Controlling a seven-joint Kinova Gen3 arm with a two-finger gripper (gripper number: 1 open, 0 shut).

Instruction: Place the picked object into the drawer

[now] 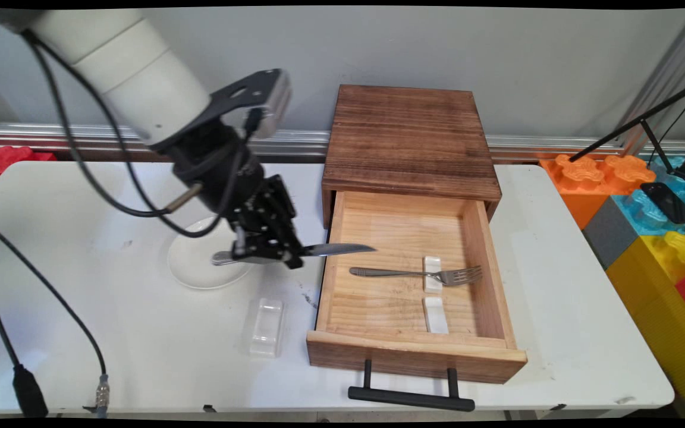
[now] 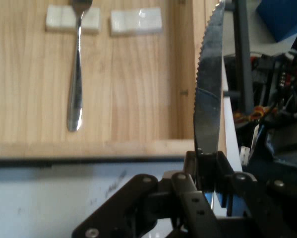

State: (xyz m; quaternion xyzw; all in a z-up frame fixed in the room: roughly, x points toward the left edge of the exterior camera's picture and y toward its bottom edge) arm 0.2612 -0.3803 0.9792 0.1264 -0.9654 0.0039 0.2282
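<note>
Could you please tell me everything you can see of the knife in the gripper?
The silver metal table knife has a rounded handle and a blade with a serrated edge, seen in the hand view. The black two-finger gripper is shut on it near the blade's base. It lies roughly level above the table, its tip reaching over the left wall of the open light wooden drawer, its handle over the white round plate. Nothing else touches it.

A white plate [image 1: 200,270] and clear plastic box [image 1: 266,327] lie on the table [image 1: 556,285] — coloured foam blocks [image 1: 646,220] stand right.
</note>
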